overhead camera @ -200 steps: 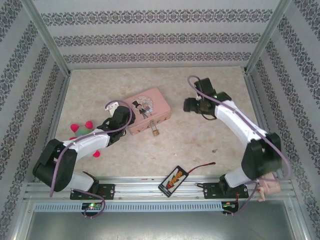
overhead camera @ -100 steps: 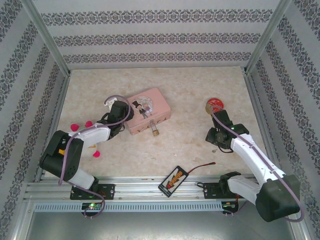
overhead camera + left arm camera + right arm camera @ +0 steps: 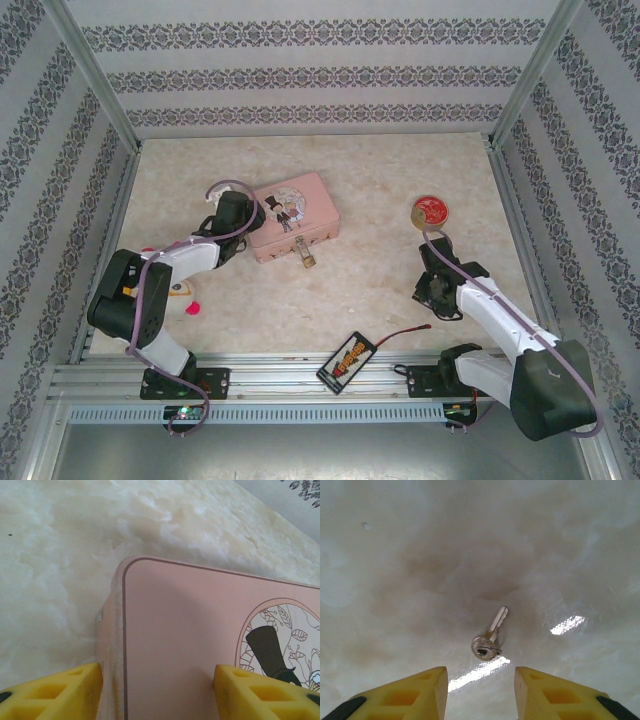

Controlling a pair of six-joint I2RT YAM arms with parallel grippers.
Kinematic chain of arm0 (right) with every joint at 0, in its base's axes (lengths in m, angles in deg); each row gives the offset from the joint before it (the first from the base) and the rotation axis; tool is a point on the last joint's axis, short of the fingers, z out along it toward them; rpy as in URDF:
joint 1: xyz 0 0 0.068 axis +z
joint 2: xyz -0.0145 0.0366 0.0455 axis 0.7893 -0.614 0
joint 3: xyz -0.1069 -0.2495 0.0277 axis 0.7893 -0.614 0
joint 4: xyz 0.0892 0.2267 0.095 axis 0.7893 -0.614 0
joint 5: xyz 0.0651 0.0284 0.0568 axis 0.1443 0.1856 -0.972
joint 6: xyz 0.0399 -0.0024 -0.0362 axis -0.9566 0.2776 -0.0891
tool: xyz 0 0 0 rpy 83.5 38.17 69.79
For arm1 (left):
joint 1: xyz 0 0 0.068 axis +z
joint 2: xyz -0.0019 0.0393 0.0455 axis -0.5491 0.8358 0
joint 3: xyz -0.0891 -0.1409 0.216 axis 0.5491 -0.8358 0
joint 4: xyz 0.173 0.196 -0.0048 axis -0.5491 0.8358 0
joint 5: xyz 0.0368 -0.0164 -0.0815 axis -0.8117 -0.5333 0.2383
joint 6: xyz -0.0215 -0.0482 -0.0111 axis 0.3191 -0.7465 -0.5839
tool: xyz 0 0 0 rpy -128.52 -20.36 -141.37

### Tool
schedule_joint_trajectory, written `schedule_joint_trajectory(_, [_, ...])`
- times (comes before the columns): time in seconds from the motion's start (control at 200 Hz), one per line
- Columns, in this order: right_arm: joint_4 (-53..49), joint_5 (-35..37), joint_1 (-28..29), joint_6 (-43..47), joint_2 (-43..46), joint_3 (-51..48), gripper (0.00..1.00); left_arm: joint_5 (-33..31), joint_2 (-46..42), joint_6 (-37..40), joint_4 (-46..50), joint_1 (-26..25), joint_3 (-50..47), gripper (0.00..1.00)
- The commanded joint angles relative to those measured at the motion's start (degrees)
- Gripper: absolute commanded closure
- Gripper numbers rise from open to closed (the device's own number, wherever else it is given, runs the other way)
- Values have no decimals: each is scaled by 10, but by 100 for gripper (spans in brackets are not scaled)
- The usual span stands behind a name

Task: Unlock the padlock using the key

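Though tiny, a silvery round-headed key (image 3: 493,631)

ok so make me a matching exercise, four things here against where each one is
Things: 1 key; 2 padlock; 3 pink tin; 4 round red tin.
Places: a against the pink tin's near side; b beyond the right gripper, near the table's right edge; c corner inside the open left gripper; d bare table just ahead of the open right gripper.
Pairs: 1-d; 2-a; 3-c; 4-b.

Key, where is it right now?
In the right wrist view the key lies flat on the right side of the table, just beyond the open right gripper.
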Motion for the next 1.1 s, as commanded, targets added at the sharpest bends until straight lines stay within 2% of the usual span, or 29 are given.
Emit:
schedule_joint_trajectory(0.0, [25, -9, -6, -23, 1, -16, 59, 4, -35, 11, 17, 7, 12, 36])
schedule_joint_trajectory(0.145, [51, -16, -5, -35, -6, -28, 58, 5, -83, 9, 37, 7, 3, 22])
schedule_joint_trajectory(0.285, [65, -17, -6, -40, -12, -37, 58, 0, -140, 12, 61, 7, -10, 0])
schedule_joint_trajectory(0.535, [75, -6, -7, -45, -16, -33, 59, -7, -220, 13, 79, 7, -41, 1])
schedule_joint_trajectory(0.869, [79, 13, -10, -46, -54, -20, 60, -3, -235, 14, 85, 7, -49, 1])
schedule_joint_trajectory(1.094, [86, 10, -16, -37, -68, -14, 74, 4, -230, 10, 75, 8, -48, 1])
